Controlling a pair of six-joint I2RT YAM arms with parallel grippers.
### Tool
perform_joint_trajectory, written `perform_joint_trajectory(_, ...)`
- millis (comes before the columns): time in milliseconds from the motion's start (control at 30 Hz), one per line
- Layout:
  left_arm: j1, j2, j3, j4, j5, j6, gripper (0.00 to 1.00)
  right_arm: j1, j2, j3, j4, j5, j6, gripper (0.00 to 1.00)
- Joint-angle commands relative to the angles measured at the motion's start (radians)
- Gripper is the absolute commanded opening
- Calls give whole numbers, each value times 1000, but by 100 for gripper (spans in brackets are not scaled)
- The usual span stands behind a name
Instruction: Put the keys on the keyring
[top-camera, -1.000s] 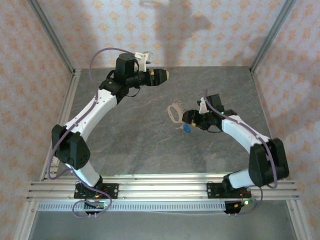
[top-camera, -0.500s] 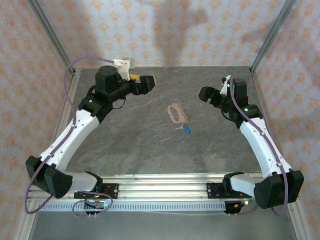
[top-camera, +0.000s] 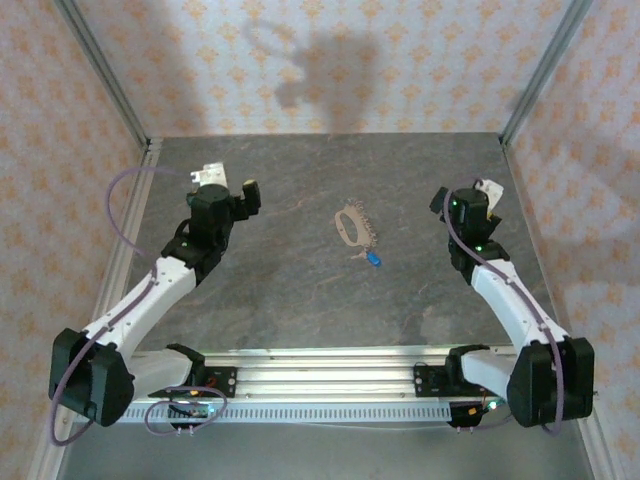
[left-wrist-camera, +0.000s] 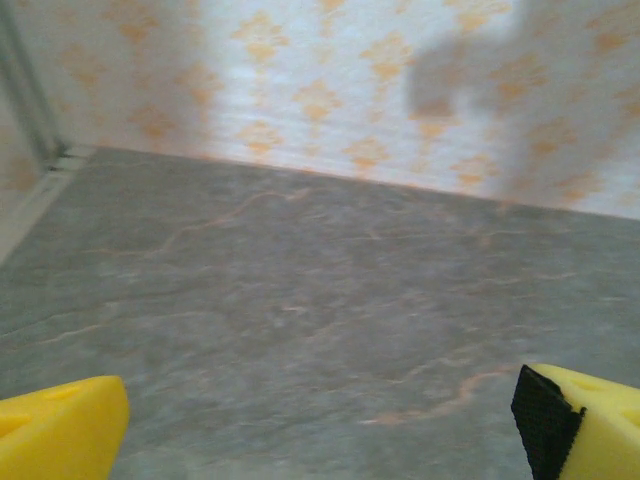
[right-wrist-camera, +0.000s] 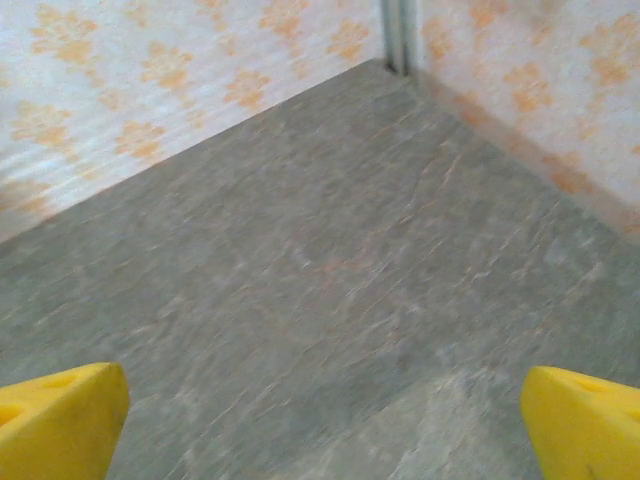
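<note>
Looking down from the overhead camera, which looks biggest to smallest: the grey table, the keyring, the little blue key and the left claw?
1. table, by far the largest.
2. left gripper and keyring: about alike; the gripper may be nearer the camera, so not ranked.
3. blue key, clearly smallest.

Too small to tell whether the key (top-camera: 374, 258) touches the keyring (top-camera: 352, 224); its shaft is indistinct.

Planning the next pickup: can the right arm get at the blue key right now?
Probably yes: the blue key lies uncovered on the table, nothing between it and the open right end effector.
</note>
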Motion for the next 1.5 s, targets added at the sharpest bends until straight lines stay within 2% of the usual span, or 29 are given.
perform_joint_trajectory(0, 79, -27, -69, 172, -90, 47, 100, -24, 32, -46, 175, 109, -85, 100)
perform_joint_trajectory(133, 160, -41, -140, 253, -84, 82, 100, -92, 89, -67, 184, 37, -83, 100)
perform_joint_trajectory(233, 178, -42, -182, 286, -101, 155, 100, -116, 121, -90, 214, 6, -79, 100)
perform_joint_trajectory(367, 204, -30, -251, 325, -103, 168, 100, -122, 159, -132, 303, -15, -86, 100)
perform_joint_trajectory(500, 216, 38, -295, 372, -100, 161, 100, -121, 189, -171, 397, -32, -122, 100)
perform_joint_trajectory(600, 216, 113, -346, 490, -64, 165, 100, -126, 197, -198, 454, -55, -149, 100)
perform_joint_trajectory(633, 218, 133, -332, 461, -53, 166, 100, -128, 204, -205, 460, -65, -155, 100)
perform_joint_trajectory(733, 220, 216, -395, 624, -14, 181, 100, -128, 249, -268, 577, -90, -167, 100)
perform_joint_trajectory(800, 220, 270, -431, 733, 2, 185, 100, -128, 286, -331, 726, -119, -181, 100)
perform_joint_trajectory(900, 220, 343, -431, 797, 67, 216, 100, -124, 322, -370, 819, -167, -201, 99)
perform_joint_trajectory(967, 228, 341, -401, 734, 115, 225, 100, -123, 402, -407, 992, -186, -212, 99)
perform_joint_trajectory(1000, 229, 344, -391, 719, 152, 244, 100, -123, 388, -391, 951, -205, -218, 99)
perform_joint_trajectory(1033, 229, 343, -372, 681, 176, 250, 100, -124, 366, -346, 823, -221, -220, 99)
perform_joint_trajectory(1067, 236, 347, -371, 688, 191, 244, 100, -123, 380, -321, 792, -238, -230, 99)
perform_joint_trajectory(1100, 245, 346, -363, 668, 203, 236, 100, -122, 401, -324, 833, -252, -240, 99)
perform_joint_trajectory(1167, 263, 349, -359, 661, 227, 227, 100, -122, 381, -311, 766, -251, -240, 99)
perform_joint_trajectory(1200, 262, 349, -358, 664, 227, 226, 100, -122, 390, -321, 805, -252, -242, 99)
perform_joint_trajectory(1467, 263, 349, -359, 663, 226, 226, 100, -86, 385, -309, 777, -236, -282, 99)
